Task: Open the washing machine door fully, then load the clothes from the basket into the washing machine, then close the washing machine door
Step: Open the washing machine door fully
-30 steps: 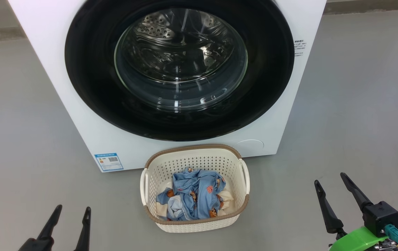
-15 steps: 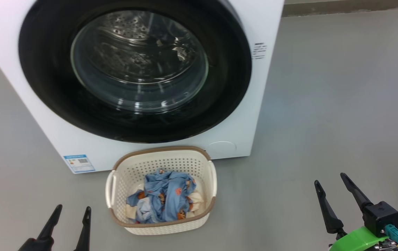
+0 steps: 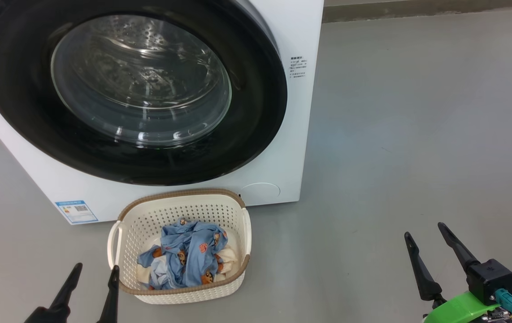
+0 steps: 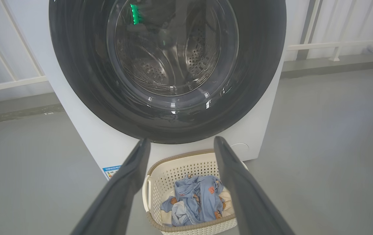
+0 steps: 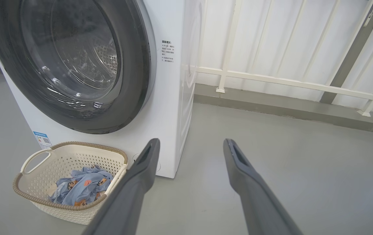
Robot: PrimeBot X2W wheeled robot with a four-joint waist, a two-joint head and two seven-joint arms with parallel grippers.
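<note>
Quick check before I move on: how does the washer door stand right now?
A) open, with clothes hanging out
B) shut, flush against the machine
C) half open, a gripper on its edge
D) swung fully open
B: the washing machine door lies flush against the front of the washing machine, and the clothes lie in the basket.

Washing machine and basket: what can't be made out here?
- washing machine door: top cut off by the head view's upper edge.
- blue label, printed text: too small to read in the head view.
- clothes: lower pieces hidden under the top blue one, head view; count unclear.
</note>
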